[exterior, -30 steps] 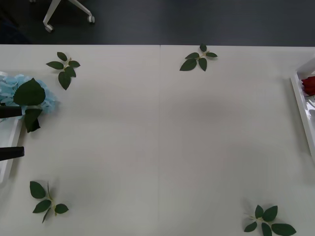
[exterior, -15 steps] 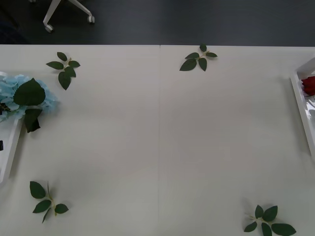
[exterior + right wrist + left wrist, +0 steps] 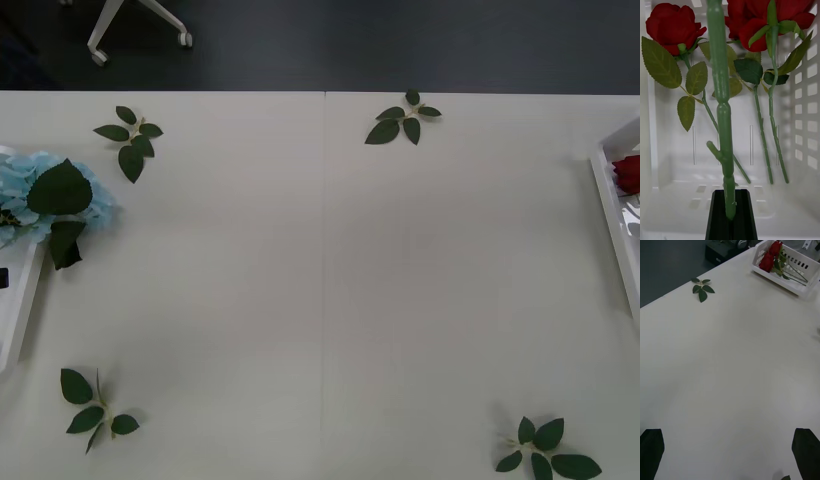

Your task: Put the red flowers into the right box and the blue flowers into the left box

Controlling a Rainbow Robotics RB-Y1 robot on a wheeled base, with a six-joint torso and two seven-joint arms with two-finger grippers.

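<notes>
Over the right box [image 3: 805,112], the right pincer [image 3: 729,210] holds a rose stem.
Red flowers [image 3: 673,26] lie inside; lower it, release. Left pincer [image 3: 730,453] wide above the bench [image 3: 330,280]; blue flowers [image 3: 45,195] at the left box [image 3: 18,320].

Red flowers [image 3: 627,172] in right box [image 3: 610,215], blue flowers [image 3: 45,195] on left box [image 3: 20,315].

A wide white table [image 3: 320,280] carries four leaf sprigs: at eleven o'clock [image 3: 130,137], one o'clock [image 3: 402,118], seven o'clock [image 3: 92,406] and five o'clock [image 3: 545,452]. The left box [image 3: 20,310] sits at nine o'clock, the right box [image 3: 612,215] at three.
</notes>
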